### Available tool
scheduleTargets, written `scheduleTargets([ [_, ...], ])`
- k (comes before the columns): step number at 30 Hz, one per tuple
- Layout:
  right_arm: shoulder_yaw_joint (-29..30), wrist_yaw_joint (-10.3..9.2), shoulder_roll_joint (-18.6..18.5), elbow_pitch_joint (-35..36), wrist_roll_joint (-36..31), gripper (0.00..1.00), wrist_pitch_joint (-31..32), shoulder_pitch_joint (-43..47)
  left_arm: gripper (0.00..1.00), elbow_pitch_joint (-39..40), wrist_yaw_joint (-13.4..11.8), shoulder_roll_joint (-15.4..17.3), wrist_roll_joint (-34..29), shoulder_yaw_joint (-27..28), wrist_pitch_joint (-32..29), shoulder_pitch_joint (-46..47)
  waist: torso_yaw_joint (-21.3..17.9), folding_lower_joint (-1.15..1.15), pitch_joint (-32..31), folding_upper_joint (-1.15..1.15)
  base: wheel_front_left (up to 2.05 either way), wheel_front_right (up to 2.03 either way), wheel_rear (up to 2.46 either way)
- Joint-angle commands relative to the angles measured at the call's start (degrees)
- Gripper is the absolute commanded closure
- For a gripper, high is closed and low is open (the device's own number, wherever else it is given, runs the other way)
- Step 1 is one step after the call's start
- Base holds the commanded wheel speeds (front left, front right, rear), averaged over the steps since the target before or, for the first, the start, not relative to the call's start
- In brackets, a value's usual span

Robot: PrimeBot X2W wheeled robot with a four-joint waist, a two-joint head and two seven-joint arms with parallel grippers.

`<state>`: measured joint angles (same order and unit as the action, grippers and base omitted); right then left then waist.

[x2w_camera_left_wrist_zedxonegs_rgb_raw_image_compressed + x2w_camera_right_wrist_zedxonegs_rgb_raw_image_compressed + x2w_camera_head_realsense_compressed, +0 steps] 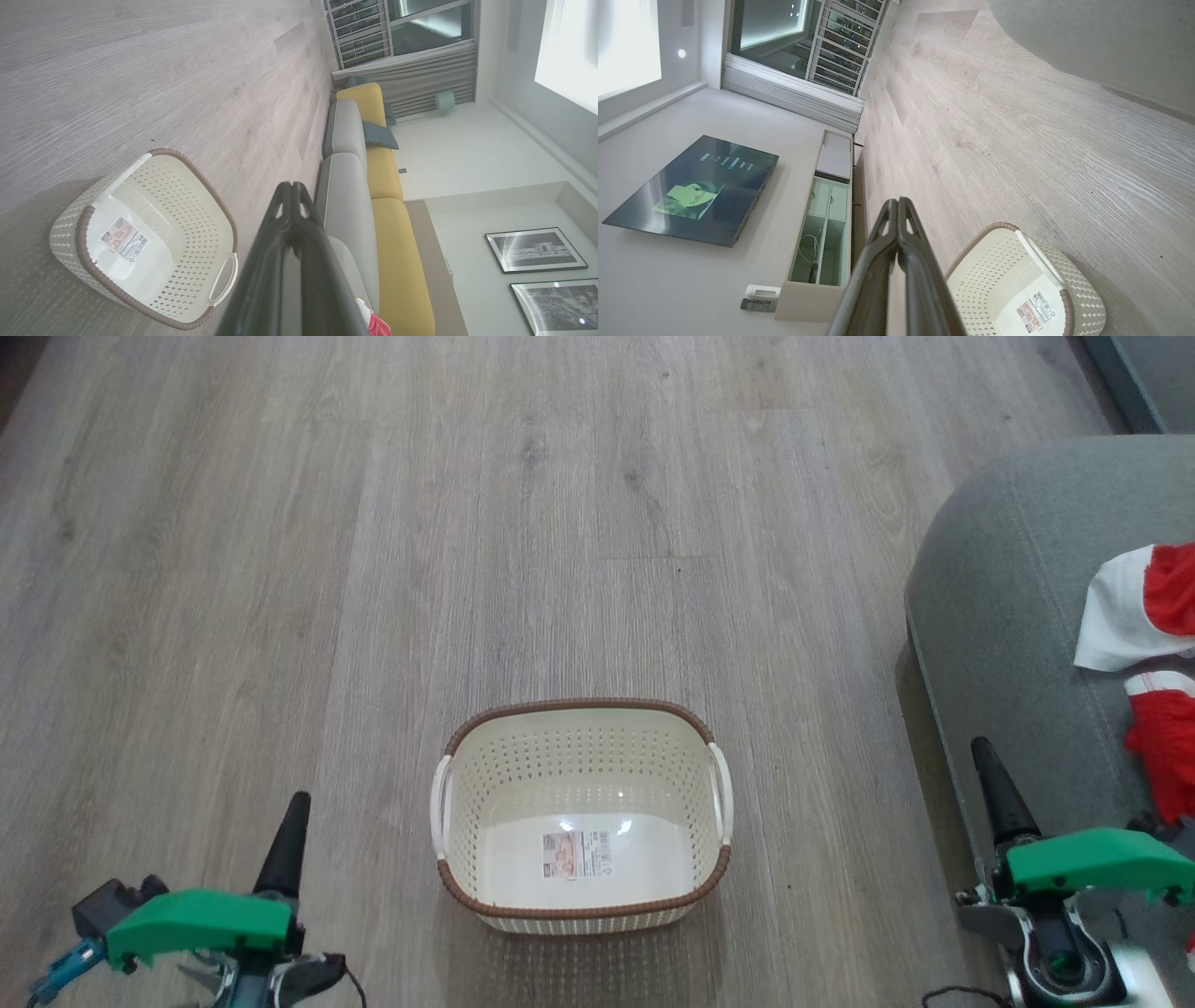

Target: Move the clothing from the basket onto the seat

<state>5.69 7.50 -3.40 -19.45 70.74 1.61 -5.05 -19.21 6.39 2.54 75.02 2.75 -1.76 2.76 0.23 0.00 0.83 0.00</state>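
Lowest in the head view, left gripper (pixel 295 817) is sitting with fingers pressed together, holding nothing. The right gripper (pixel 997 784) is doing the same, hanging over the near edge of the seat (pixel 1008 616). Between them the basket (pixel 579 707) is standing on the wood floor (pixel 373 523), looking empty, just a label (pixel 577 855) showing on its base. The clothing (pixel 1144 607) is lying on the seat, red and white, running off the right frame edge, so I am not managing to count pieces or confirm nothing is hanging off the far side. I am judging the job finished or nearly so. Risk: the right arm is sitting close to the lower red piece, and a careless sweep could be snagging it and dragging it to the floor.

Left wrist view: closed fingers are blocking the middle. A bit of red clothing is peeking out at the bottom edge beside them, mostly hidden. The basket is reading empty here too.

Right wrist view: fingers together. The basket is getting cut off at the bottom corner, and I am taking the grey patch up top for the seat.
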Motion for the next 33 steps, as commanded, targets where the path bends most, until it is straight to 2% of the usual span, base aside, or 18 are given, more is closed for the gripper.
scheduleTargets([
  [1, -0.56, -0.01, 0.11, 2.49, 1.8, 1.0, 0.56, -1.33, 1.0, 2.41, 0.45, 0.33, 1.47, 1.93, -0.45, 3.11, -0.01, 0.0, -0.03, 0.0, 0.0, 0.0, 0.0],
  [27, 0.85, -0.01, 0.52, 5.42, 21.35, 1.0, 4.88, -1.14, 1.0, 5.13, 1.1, 0.33, 17.07, 3.78, -4.72, 3.44, -0.23, 0.0, -0.65, 0.0, 0.0, 0.0, 0.0],
  [33, 0.85, -0.01, 0.52, 5.43, 21.42, 1.0, 4.89, -1.14, 1.0, 5.14, 1.1, 0.33, 17.13, 3.78, -4.74, 3.44, -0.23, 0.0, -0.65, 0.0, 0.0, 0.0, 0.0],
])
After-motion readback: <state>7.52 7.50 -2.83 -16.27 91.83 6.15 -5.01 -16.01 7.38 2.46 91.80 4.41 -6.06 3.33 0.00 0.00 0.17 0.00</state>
